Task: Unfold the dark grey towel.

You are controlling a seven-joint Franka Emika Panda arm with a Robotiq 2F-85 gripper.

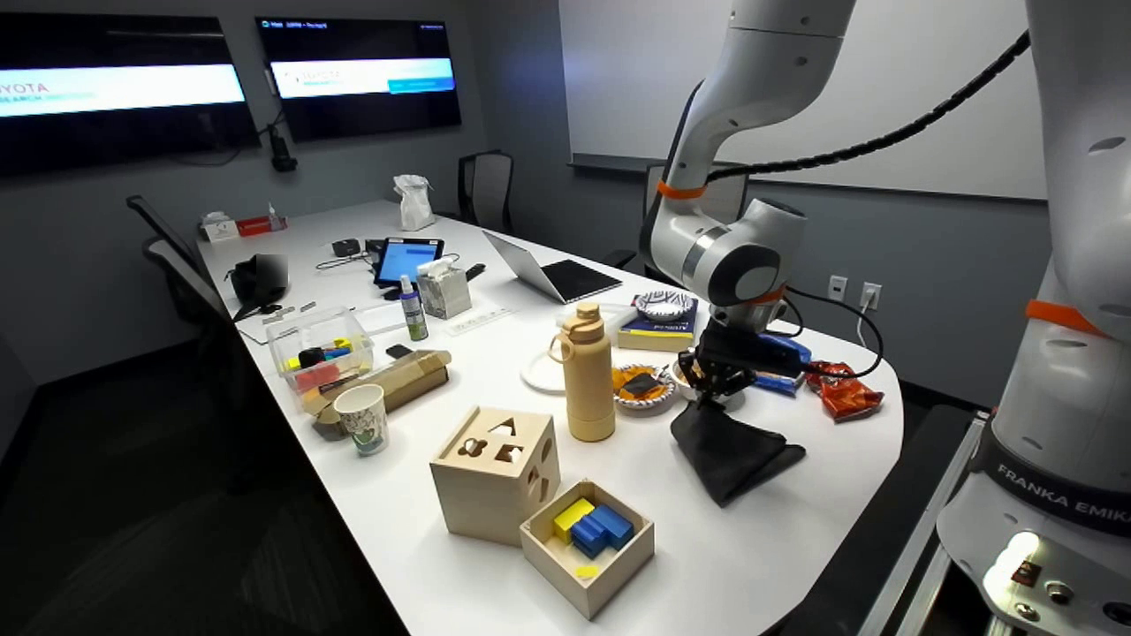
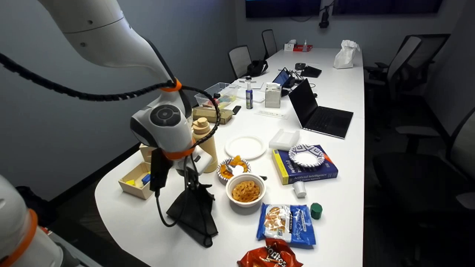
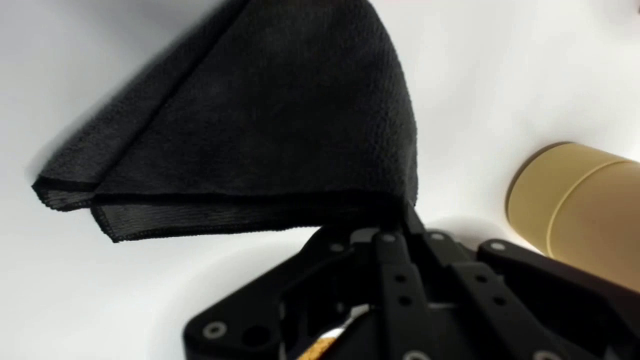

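So I've got the dark grey fabric towel [image 1: 733, 450], lower right of centre in an exterior view, folded and sloping down over the white desk [image 1: 724, 565]. My black jointed fingers [image 3: 392, 252] have its top end pinched. Tall tan bottle [image 3: 590, 212] nearby, wrist view's right edge.

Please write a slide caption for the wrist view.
The gripper pinches the folded dark grey towel near a tan bottle.
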